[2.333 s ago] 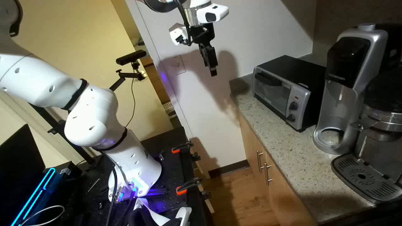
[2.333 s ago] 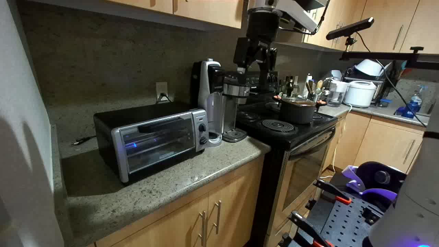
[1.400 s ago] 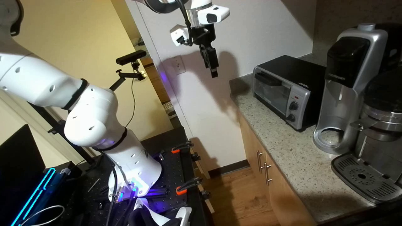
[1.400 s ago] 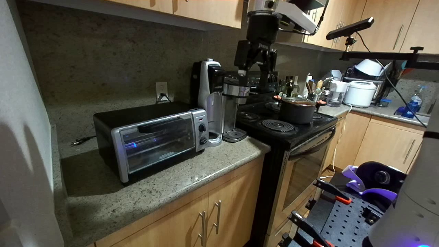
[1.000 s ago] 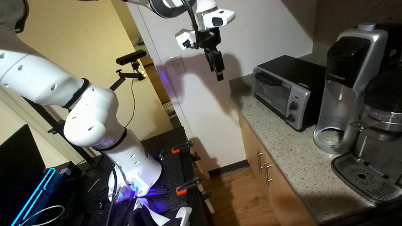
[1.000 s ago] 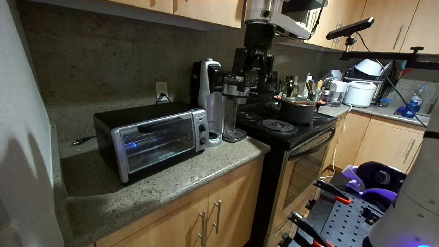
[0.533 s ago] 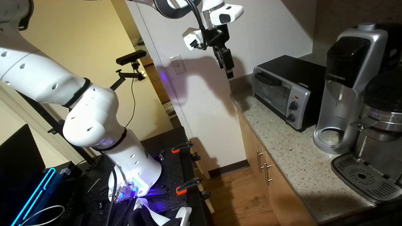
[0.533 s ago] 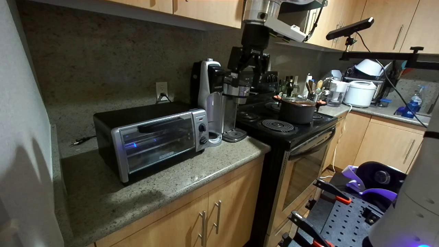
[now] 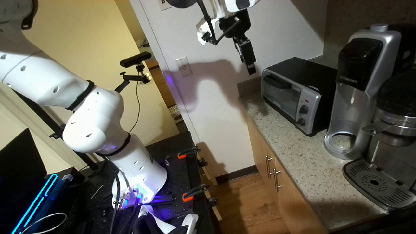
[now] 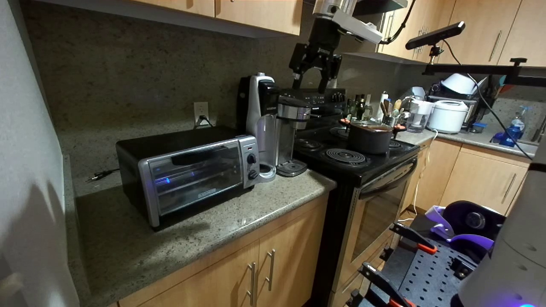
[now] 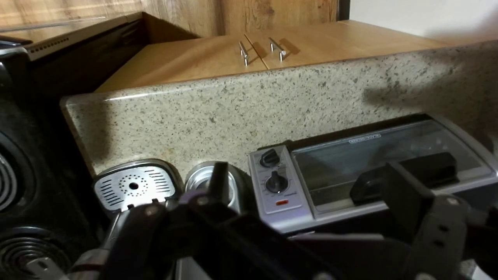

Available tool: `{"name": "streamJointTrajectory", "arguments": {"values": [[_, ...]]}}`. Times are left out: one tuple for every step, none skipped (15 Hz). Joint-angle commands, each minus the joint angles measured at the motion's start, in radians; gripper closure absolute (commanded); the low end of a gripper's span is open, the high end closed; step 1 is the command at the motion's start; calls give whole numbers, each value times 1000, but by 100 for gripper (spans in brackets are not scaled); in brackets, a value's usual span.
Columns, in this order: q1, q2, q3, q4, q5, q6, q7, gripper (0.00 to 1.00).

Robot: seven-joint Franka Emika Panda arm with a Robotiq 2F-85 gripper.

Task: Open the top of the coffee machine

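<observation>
Compared with a moment ago, I am carrying my gripper higher and leaning it more, and in an exterior view my arm is swinging it further to the right, toward the toaster oven. The jaws are standing wide apart, and I am gripping nothing. In the wrist view my fingers are reaching in from the bottom edge, one crossing in front of the toaster oven, the other partly covering the ring-shaped base of the coffee machine.

In an exterior view the coffee machine is standing upright just past the toaster oven, to the right of my gripper and well apart from it, its black top sitting closed against the silver body. I am looking down on the toaster oven, which is sitting on the speckled counter. Close beside the coffee machine, on the side away from the toaster oven, the steel espresso machine is standing with its drip tray in front. Farther out, below and to the right of my gripper in an exterior view, a dark pot is resting on the black stove. Ahead of my fingers, at the top of the wrist view, wooden cabinet doors are showing
</observation>
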Motion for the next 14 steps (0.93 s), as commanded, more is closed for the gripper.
{"name": "streamJointTrajectory", "arguments": {"values": [[-40, 33, -26, 44, -5, 25, 22, 0], [-51, 39, -37, 53, -6, 30, 22, 0], [-63, 46, -48, 61, -7, 35, 23, 0], [-73, 55, -59, 70, -7, 41, 22, 0], [-83, 64, -68, 78, -8, 46, 21, 0], [-87, 71, -76, 88, -5, 43, 19, 0], [-85, 74, -82, 93, 7, 26, 7, 0], [-75, 64, -86, 91, 27, 0, -12, 0], [-83, 55, -84, 69, 8, 29, -4, 0], [-82, 58, -85, 71, 12, 26, -4, 0], [-82, 59, -85, 72, 14, 25, -4, 0], [-81, 59, -84, 72, 14, 25, -4, 0], [-80, 59, -83, 73, 14, 25, -4, 0], [-84, 74, -77, 82, 3, 31, 17, 0]]}}
